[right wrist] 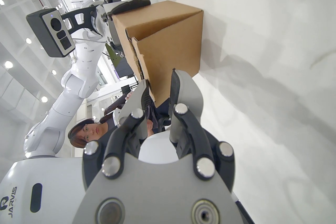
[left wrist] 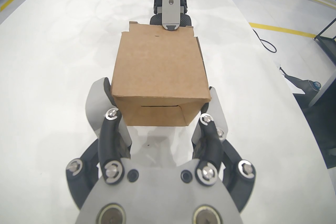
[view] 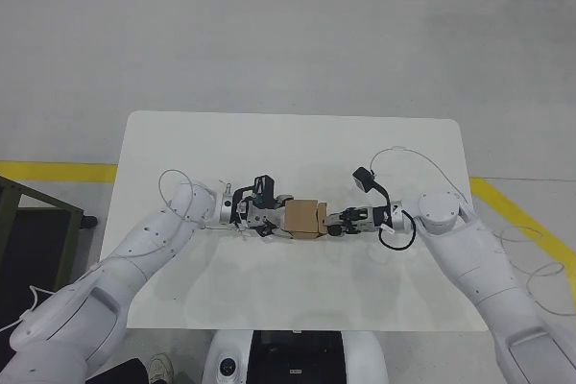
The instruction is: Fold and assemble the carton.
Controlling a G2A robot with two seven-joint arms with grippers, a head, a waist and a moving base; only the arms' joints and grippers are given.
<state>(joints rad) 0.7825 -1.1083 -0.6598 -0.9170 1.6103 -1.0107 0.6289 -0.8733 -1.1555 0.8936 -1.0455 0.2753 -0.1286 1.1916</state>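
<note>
Brown carton (view: pixel 302 219), squared into a boxy tube, lies mid-table (view: pixel 269 144). Its long axis runs arm to arm, open end facing away from the left pincer (left wrist: pixel 158 87), which clamps its sides, spread wide. Right pincer (right wrist: pixel 159 79) is narrow, parted around the far flap.

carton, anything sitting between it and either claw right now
Nothing visible does. The left claw straddles one end of the carton, its fingers against both sides, and the right claw is part open around a flap at the opposite end.
</note>
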